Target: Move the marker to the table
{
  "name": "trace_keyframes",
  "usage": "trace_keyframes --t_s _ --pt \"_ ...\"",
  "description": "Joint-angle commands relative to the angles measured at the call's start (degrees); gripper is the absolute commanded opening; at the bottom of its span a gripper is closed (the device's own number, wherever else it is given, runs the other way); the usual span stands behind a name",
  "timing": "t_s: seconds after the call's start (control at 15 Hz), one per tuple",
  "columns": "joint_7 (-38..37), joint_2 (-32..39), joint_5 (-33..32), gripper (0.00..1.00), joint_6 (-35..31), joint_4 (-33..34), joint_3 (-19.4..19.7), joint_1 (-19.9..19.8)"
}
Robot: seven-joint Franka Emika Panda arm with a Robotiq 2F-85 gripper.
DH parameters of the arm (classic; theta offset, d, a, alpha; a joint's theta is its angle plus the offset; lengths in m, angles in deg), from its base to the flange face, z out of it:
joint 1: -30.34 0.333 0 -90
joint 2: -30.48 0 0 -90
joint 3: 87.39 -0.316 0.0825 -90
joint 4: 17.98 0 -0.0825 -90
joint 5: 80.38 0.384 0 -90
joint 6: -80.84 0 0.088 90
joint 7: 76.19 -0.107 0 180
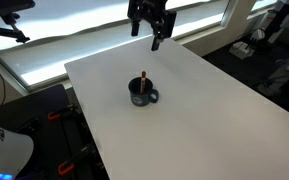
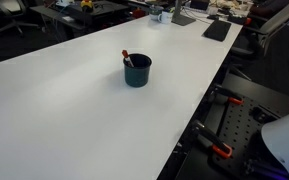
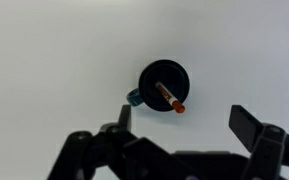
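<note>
- Marker (image 1: 143,78), thin reddish-orange stick-like pen with a darker part: standing tilted inside dark blue-black ceramic-looking mug (image 1: 144,95), upper end poking out of the top in both exterior views. Not yet on large plain white matte table (image 1: 214,110).
- Mug upright, near the middle of the table, nothing else close by.
- Black two-finger end effector (image 1: 147,32): high over the far part of the table, well apart from the mug. Fingers spread wide in the wrist view, nothing between them. Not visible in the exterior view that looks along the table.
- Wrist view: looking almost straight down into the mug; marker (image 3: 170,98) poking up out of the opening, orange tip toward the lower right of the picture. Mug sits off the midline between the fingers.
- Judged step: approach, ahead of the grasp. Task barely begun.
- To do well:
  - centre over the protruding end first, then descend;
  - turn the wrist so the fingers close across the marker's thin width, not along it;
  - keep fingertips above the mug's top edge to avoid pinching or tipping the mug;
  - grip only the exposed end, then lift along the marker's lean so it slides out without dragging the mug;
  - set down on bare table well apart from the mug.
- Risk: thin round body likely to roll once released; release low.
</note>
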Motion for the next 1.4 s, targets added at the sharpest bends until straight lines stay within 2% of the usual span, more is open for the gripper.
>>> trace_keyframes --t_s 0.0,0.13,0.2,0.33,0.67,1.27,1.33 --pt "7.06 7.19 3.74 1.00 4.37 5.97 -2.34 1.16" --pt "10.59 11.09 5.12 1.00 6.88 8.77 -3.49 1.00" --pt "7.07 6.94 3.53 1.00 3.30 4.31 -3.33 0.80" --pt "7.44 8.88 3.64 1.00 3.34 5.09 -3.78 0.77" --pt "7.45 8.26 3.64 1.00 3.35 5.09 -3.55 0.47" --pt "9.75 18.49 5.27 1.00 7.98 17.07 -3.89 -1.50" --pt "8.19 15.13 3.88 1.00 4.95 12.52 -3.66 -1.27"
